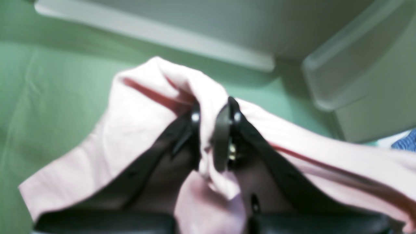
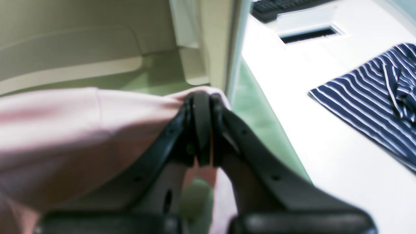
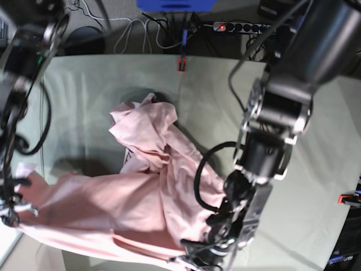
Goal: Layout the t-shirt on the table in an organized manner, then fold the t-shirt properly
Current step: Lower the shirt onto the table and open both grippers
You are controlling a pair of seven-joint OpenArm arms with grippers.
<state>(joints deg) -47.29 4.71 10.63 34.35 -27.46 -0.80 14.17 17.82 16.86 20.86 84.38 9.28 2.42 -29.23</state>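
In the left wrist view, the left gripper (image 1: 213, 130) fills the near foreground, its black fingers (image 1: 224, 139) clenched on a bunched fold of the pink shirt (image 1: 136, 130). The cloth drapes off both sides of it, above the green surface (image 1: 48, 97). Pale grey blurred shapes stand at the far side.

In the right wrist view, the right gripper (image 2: 203, 128) is pressed tight on an edge of the shirt (image 2: 81, 130), which stretches away to the left. To the right lies a white desk (image 2: 308, 113) with a navy striped garment (image 2: 373, 100) and a dark keyboard (image 2: 276, 8) at the far edge.

In the base view, the shirt (image 3: 141, 192) lies crumpled across the middle of the surface (image 3: 310, 186), its near edge pulled out between the right gripper (image 3: 14, 206) at the near left and the left gripper (image 3: 206, 251) at the near centre. A red clamp (image 3: 181, 64) sits on the far edge.
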